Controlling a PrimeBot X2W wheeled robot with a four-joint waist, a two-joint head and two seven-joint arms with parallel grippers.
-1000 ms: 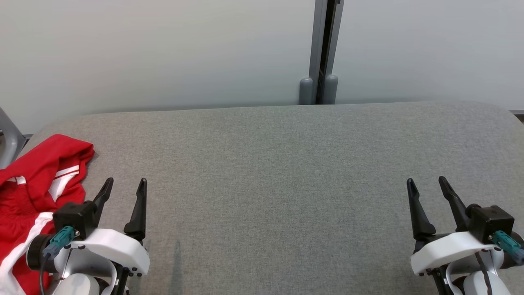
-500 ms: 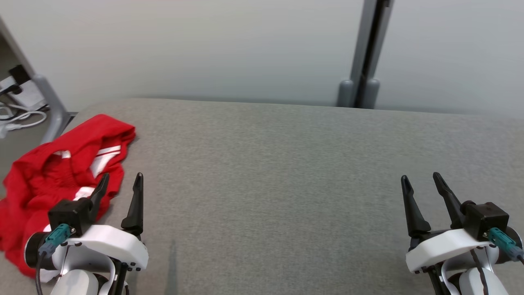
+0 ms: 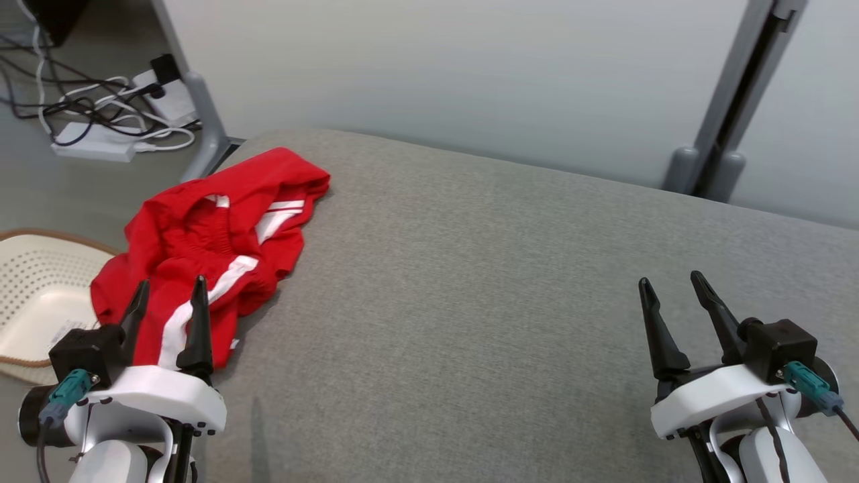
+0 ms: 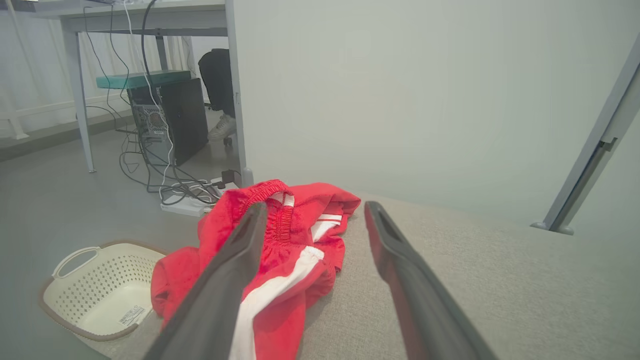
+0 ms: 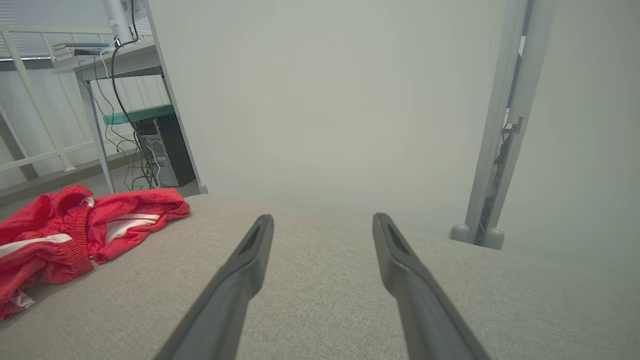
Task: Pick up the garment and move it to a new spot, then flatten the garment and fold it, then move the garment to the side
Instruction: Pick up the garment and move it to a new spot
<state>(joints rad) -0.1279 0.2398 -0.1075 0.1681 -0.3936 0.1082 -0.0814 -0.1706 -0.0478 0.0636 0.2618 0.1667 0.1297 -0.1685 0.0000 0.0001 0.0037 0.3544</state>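
Crumpled, the red garment [image 3: 215,248] with white stripes is lying in a heap at the left of the head view, on the far-left part of the grey padded table [image 3: 483,295], its elastic waistband bunching toward the top and part of the cloth reaching the table's left edge. Just below it in that view, the left gripper [image 3: 171,283] is pointing up the frame with its two dark fingers spread wide, their tips overlapping the lower part of the heap; whether they are touching the cloth I cannot tell. In the left wrist view the fingers are framing the garment's striped folds. Well apart, at the lower right, the right gripper [image 3: 670,278] is hovering over bare grey fabric, its jaws likewise standing wide. Beyond the table's left edge a pale perforated basket [image 3: 33,288] is sitting on the floor, and a tangle of cables [image 3: 100,127] is lying at the upper left beside a grey table leg [image 3: 205,127]. A grey post [image 3: 731,100] is rising against the pale wall [image 3: 436,67] at the upper right.
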